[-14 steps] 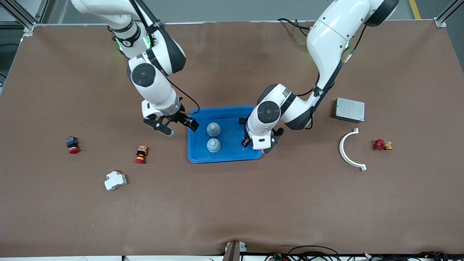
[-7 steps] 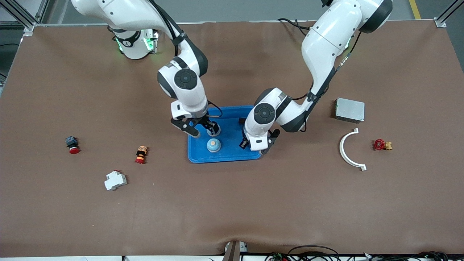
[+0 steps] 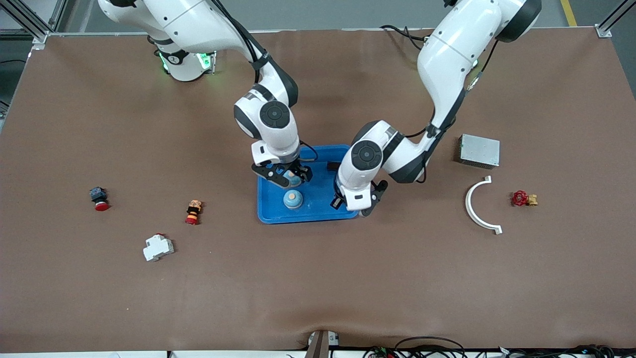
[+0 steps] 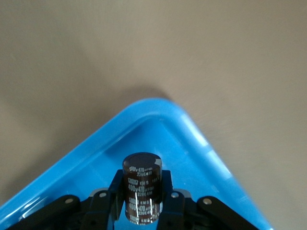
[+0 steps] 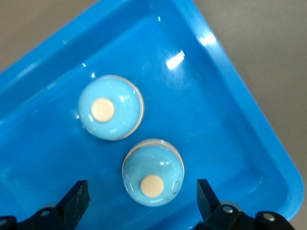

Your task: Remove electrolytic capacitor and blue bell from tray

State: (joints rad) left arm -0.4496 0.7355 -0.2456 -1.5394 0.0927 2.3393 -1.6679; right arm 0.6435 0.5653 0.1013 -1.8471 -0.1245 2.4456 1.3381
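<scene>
The left end effector (image 4: 142, 206) was clamped on a dark capacitor (image 4: 142, 189), its long axis across the fingers, over the blue tray's (image 3: 318, 211) corner. The right end effector (image 5: 142, 203), fingers apart, hung over one of two upright bells (image 5: 153, 172) in that tray, mid-surface. The surface (image 3: 318, 278) was brown.

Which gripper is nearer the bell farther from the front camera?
Right. The right gripper is open over that bell in the tray; the left gripper, holding the capacitor, is over the tray's edge.
</scene>
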